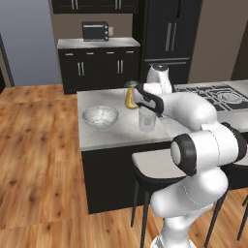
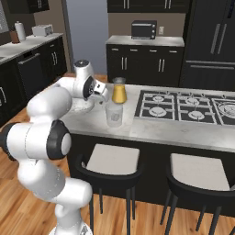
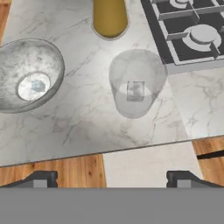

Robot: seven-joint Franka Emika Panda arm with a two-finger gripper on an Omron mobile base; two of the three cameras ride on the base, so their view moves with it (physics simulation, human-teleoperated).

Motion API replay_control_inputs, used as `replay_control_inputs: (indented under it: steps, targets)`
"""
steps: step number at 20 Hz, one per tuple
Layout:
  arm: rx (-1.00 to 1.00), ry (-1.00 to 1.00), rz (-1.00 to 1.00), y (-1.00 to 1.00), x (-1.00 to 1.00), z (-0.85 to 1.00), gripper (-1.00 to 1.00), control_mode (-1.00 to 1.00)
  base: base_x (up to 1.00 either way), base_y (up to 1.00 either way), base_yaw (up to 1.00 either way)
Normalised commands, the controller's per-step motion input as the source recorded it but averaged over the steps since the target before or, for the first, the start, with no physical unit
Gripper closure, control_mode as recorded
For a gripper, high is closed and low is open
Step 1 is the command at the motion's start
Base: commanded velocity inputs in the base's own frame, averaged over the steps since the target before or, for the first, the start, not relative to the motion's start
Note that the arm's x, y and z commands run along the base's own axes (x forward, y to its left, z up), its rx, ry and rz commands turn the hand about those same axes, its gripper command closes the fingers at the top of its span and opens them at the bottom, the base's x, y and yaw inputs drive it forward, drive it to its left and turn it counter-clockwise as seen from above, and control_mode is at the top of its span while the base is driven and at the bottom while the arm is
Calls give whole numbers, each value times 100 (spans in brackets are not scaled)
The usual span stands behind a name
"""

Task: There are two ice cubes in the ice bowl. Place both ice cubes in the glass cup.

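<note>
My claw [image 3: 111,177] hangs spread wide and empty over the plain clear glass tumbler [image 3: 136,83], where one whitish translucent ice cube [image 3: 135,91] lies. Next I should centre over the wide shallow clear glass bowl [image 3: 26,72] beside it; any second cube there is unclear.

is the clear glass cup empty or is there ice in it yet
Not empty: the hand view shows one whitish ice cube lying at the bottom of the clear glass tumbler, which stands upright.

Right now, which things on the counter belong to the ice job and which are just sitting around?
Part of the job:
glass cup
ice cube inside the cup
ice bowl
open gripper

Just there:
jar with orange-yellow contents
stove
stools
</note>
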Motion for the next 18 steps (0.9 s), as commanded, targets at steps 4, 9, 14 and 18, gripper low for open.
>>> replay_control_inputs:
  steps: [4,9,14,18]
  targets:
    - [0,9,5,98,-19,21,-100,-100,0,0,0]
    - [0,8,3,85,2,-2,-100,-100,0,0,0]
    - [0,8,0,68,28,-12,-100,-100,0,0,0]
    - [0,6,0,13,15,-15,-100,-100,0,0,0]
